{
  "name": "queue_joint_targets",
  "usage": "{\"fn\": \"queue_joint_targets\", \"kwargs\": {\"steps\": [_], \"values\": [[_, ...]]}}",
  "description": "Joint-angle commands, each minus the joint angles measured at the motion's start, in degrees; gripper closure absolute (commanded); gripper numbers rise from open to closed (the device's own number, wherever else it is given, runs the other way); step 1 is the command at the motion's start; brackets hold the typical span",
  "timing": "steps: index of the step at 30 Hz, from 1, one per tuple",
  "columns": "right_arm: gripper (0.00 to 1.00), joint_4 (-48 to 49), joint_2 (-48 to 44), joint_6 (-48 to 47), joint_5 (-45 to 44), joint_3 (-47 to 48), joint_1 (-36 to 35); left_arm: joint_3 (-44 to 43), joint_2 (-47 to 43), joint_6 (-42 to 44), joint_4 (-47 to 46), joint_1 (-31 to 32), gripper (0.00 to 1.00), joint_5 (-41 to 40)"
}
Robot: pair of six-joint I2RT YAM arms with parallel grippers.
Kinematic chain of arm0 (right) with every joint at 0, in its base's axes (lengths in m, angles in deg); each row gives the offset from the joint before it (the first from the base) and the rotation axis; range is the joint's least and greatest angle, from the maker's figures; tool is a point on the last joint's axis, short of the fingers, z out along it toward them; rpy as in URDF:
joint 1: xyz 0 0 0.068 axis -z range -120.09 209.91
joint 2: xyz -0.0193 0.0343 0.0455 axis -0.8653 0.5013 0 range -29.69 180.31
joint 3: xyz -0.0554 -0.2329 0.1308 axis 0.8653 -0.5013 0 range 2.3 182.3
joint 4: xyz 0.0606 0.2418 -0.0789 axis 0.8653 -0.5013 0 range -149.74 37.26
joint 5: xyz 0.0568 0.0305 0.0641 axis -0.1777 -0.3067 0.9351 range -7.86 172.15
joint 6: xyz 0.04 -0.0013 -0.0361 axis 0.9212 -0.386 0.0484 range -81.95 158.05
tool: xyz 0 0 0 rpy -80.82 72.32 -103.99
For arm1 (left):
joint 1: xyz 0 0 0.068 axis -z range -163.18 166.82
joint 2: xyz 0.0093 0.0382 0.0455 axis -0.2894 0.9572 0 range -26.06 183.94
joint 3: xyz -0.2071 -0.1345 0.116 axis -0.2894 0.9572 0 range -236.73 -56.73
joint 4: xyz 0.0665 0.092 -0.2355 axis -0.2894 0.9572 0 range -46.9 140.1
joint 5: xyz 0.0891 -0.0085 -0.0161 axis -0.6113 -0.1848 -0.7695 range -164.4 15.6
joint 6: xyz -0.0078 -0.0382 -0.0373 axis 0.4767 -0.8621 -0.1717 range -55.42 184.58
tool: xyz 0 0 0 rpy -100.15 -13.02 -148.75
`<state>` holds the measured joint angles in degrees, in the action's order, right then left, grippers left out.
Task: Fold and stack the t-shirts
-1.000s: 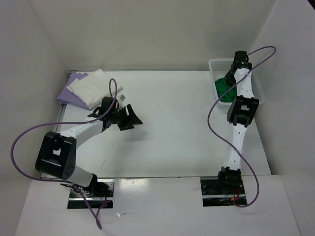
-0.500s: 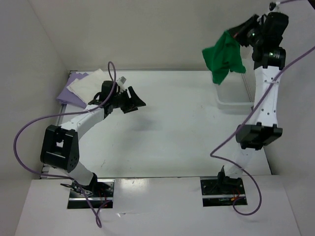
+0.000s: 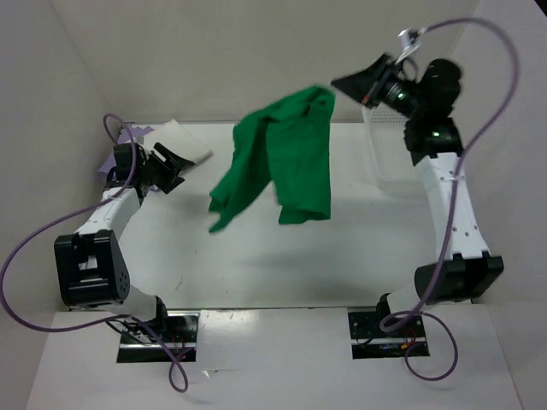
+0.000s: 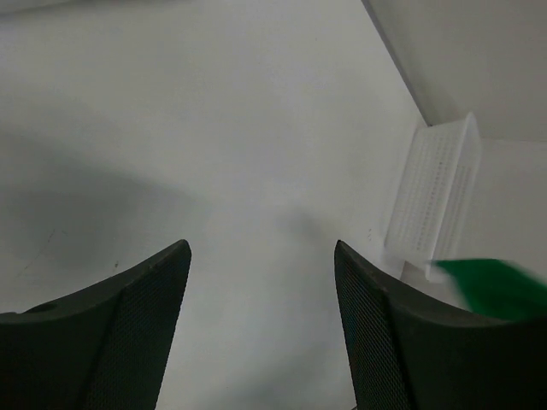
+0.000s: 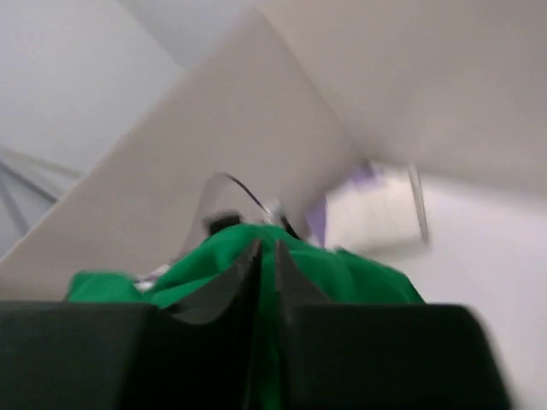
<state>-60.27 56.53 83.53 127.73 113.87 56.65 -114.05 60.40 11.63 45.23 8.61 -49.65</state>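
Note:
My right gripper (image 3: 342,84) is raised high over the table's back and is just opening and letting go of the bright green t-shirt (image 3: 282,162), which flies out to the left in mid-air. In the right wrist view the green cloth (image 5: 359,273) bulges round the opening gripper (image 5: 265,256). The cream white t-shirt (image 3: 181,140) lies folded on the lavender purple t-shirt (image 3: 115,156) at the back left corner. My left gripper (image 3: 175,166) is open and empty just in front of that stack; its own view shows its spread fingers (image 4: 137,325) over bare table.
The white mesh basket (image 3: 395,158) stands at the back right by the wall, under my right arm; it also shows in the left wrist view (image 4: 436,192). White walls close in the table on the left, back and right.
My right gripper has lifted the green t-shirt out of the basket and swung it up and left over the table. My left gripper has drawn back left toward the stack.

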Motion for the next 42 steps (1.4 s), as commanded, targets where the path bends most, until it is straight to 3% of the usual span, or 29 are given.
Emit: {"fn": "queue_joint_targets", "kwargs": {"steps": [1, 2, 3, 5, 8, 11, 15, 17, 20, 21, 23, 26, 31, 35, 39, 42], "values": [[0.80, -4.0, 3.8, -4.3, -5.4, -24.9, 0.1, 0.4, -4.2, -0.2, -1.0, -1.0, 0.25, 0.7], [0.56, -4.0, 3.8, -6.0, -6.8, -29.5, 0.1, 1.2, -4.2, -0.2, -0.5, -1.0, 0.25, 0.6], [0.49, -5.0, 4.3, -6.8, -7.9, -36.5, 0.1, 1.8, -4.7, 0.4, -0.5, -1.0, 0.25, 0.6], [0.44, -9.2, 4.9, -9.8, -11.1, -41.0, 0.1, 2.7, -4.7, 1.7, -0.5, -1.0, 0.23, 0.6], [0.44, -11.7, 3.2, -10.9, -15.5, -47.2, -0.4, 3.4, -4.7, 6.5, 3.2, -0.1, 0.25, 0.6], [0.46, -14.1, -0.2, -10.9, -19.9, -53.7, -2.6, 2.0, -4.1, 13.2, 9.1, 5.3, 0.30, -1.5], [0.78, -17.6, -1.5, -10.3, -28.4, -56.9, -7.4, 1.9, -2.9, 18.0, 16.6, 12.5, 0.33, -5.2], [0.80, -18.1, -0.5, -9.8, -28.4, -58.4, -11.2, 3.3, -2.9, 18.0, 19.1, 16.0, 0.33, -8.0], [0.60, -20.0, 3.5, -9.8, -31.1, -58.4, -15.3, 5.9, -2.9, 18.0, 20.5, 19.0, 0.25, -12.0], [0.47, -20.0, 4.3, -9.8, -32.5, -58.4, -15.3, 5.9, -2.9, 17.4, 21.1, 19.0, 0.23, -13.1], [0.41, -20.0, 4.9, -9.1, -34.8, -58.4, -15.3, 6.7, -2.2, 16.9, 21.1, 19.7, 0.22, -15.4], [0.41, -20.5, 4.9, -7.7, -40.0, -58.4, -15.3, 7.3, 0.6, 16.4, 20.2, 19.7, 0.22, -16.0], [0.42, -20.5, 4.9, -5.2, -44.4, -60.4, -15.3, 5.6, 8.0, 16.4, 16.7, 22.1, 0.39, -13.1], [0.45, -19.8, 7.1, -5.2, -40.5, -61.0, -15.3, 1.0, 13.3, 16.4, 15.2, 22.6, 0.75, -13.1], [0.52, -18.5, 8.2, -5.2, -33.5, -62.3, -15.3, -9.0, 18.5, 16.4, 14.0, 22.6, 0.86, -15.4], [0.58, -16.5, 7.4, -4.6, -30.1, -63.4, -15.3, -18.7, 25.1, 17.1, 14.6, 22.6, 0.87, -16.1]]}}
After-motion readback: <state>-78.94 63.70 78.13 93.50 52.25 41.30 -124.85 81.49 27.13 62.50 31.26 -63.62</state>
